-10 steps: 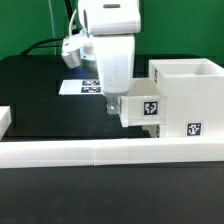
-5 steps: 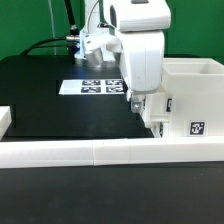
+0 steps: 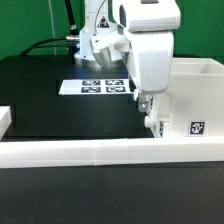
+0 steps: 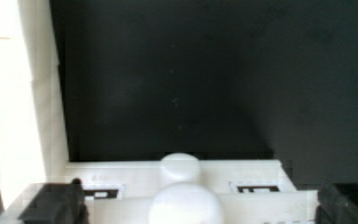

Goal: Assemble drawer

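1. Gripper (image 3: pixel 152 118): comes straight down from the white wrist block. In the wrist view the two dark fingers (image 4: pixel 48 203) sit wide apart, one at each side of a small tray (image 4: pixel 176 195). The gripper is open and does not have hold of the tray.
2. Tray: its rounded knob (image 4: pixel 179 166) stands centred between the fingers, with square tags on either side of it. In the exterior view the arm hides almost all of the tray.
3. Change: a second ago the tagged tray front showed clear of the housing (image 3: pixel 195 95); the arm has since travelled toward the exterior view's right, and the tray front is now pushed in against the housing, out of sight.
4. Housing: at 3 o'clock of the gripper, touching the border rail (image 3: pixel 80 153), one tag on its lower face.
5. Marker board (image 3: pixel 92 87): flat on the black table (image 3: pixel 50 115), at 10 o'clock of the gripper, unmoved.
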Robot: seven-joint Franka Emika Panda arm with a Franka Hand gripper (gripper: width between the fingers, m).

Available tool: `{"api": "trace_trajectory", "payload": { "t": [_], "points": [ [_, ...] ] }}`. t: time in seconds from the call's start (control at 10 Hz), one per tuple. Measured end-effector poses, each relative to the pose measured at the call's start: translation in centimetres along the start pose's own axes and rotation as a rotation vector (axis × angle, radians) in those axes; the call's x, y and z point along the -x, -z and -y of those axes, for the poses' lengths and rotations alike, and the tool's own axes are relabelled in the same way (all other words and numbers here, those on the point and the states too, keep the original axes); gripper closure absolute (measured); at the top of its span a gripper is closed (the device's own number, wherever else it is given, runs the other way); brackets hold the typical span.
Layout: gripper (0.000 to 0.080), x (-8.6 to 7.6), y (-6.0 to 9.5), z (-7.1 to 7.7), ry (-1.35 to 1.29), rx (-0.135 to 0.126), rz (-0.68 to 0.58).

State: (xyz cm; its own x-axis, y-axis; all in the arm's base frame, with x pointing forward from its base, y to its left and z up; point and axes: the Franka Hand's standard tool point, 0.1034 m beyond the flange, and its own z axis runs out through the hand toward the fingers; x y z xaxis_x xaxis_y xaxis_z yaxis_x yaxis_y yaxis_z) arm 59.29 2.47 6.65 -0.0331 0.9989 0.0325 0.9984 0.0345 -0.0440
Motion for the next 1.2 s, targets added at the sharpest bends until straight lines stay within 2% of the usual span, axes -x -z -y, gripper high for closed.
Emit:
{"api": "trace_trajectory", "payload": {
  "t": [0.2, 0.4, 0.5, 0.7, 0.8, 1.0, 1.1, 1.2],
  "points": [
    [0.015, -1.3, 0.3, -0.3, -0.008, -0.014, 0.005],
    [0.015, -1.3, 0.8, -0.6, -0.006, -0.022, 0.009],
    [0.015, -1.0, 0.9, -0.6, -0.006, -0.021, 0.011],
    [0.015, 2.0, 0.9, -0.2, -0.015, -0.018, 0.024],
    [0.015, 3.8, 1.2, 0.0, -0.032, 0.005, 0.032],
    [0.015, 6.4, 2.5, 0.7, -0.075, 0.044, 0.042],
    [0.015, 7.1, 3.4, 1.4, -0.119, 0.078, 0.045],
    [0.015, 7.0, 3.5, 2.5, -0.165, 0.105, 0.04]
  ]
}}
